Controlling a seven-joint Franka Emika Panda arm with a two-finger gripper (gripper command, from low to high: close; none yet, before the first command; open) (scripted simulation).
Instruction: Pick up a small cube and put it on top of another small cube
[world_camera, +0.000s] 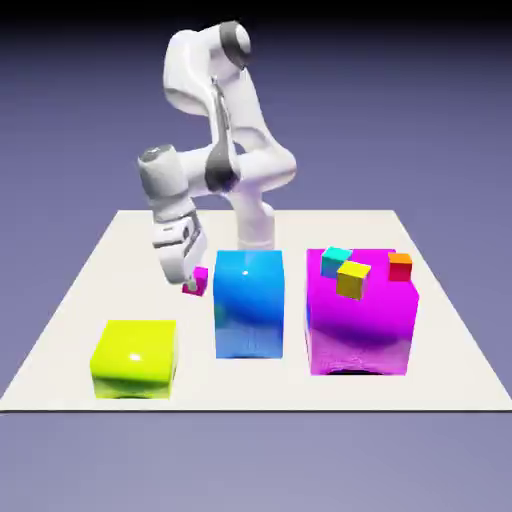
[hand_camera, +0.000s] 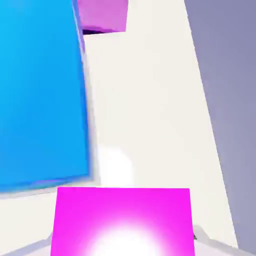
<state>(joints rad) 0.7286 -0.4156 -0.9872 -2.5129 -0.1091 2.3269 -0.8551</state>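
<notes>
The small magenta-pink cube (world_camera: 196, 280) sits between the fingertips of my gripper (world_camera: 189, 283), just left of the big blue block (world_camera: 248, 303) and low over the table. In the hand view the small cube (hand_camera: 122, 222) fills the bottom edge and hides most of both fingers, so the gripper (hand_camera: 123, 247) looks shut on it. On top of the large magenta block (world_camera: 360, 325) rest three small cubes: a cyan one (world_camera: 335, 261), a yellow one (world_camera: 352, 279) and an orange-red one (world_camera: 400, 266).
A yellow-green block (world_camera: 135, 358) stands near the table's front in the exterior view's left. The hand view has the blue block's face (hand_camera: 42, 95) close on its left, a corner of the large magenta block (hand_camera: 102, 15) at the top, and white table (hand_camera: 150, 125) between.
</notes>
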